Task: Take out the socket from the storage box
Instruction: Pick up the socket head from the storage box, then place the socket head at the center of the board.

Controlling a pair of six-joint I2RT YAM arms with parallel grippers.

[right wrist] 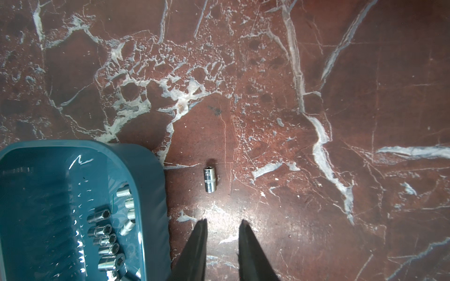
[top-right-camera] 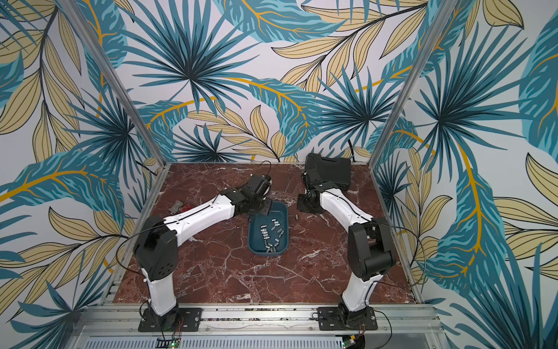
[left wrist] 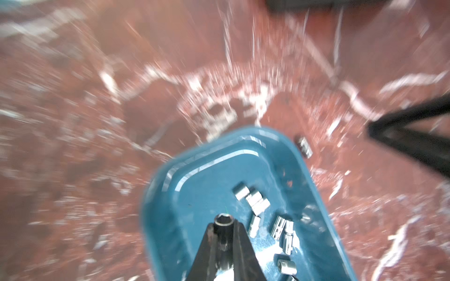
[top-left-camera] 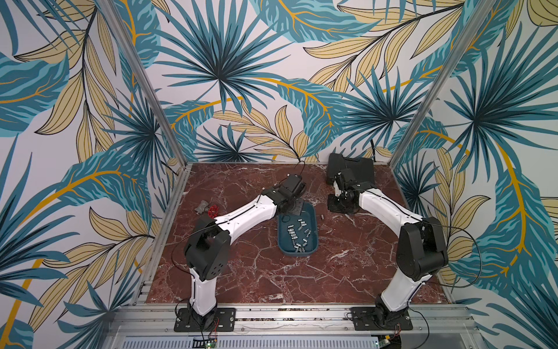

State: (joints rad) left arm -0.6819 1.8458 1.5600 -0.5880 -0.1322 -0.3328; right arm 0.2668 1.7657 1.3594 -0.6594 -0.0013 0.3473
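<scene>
Marble (top-left-camera: 241,272): storage box (top-left-camera: 297,255) holds sockets (top-left-camera: 298,237) (loose).

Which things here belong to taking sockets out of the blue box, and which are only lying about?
For the job: blue box; sockets inside it; held socket in the shut left hand; socket on the table, already out; open right hand.
Only lying about: black case; valve with red wheel.
</scene>
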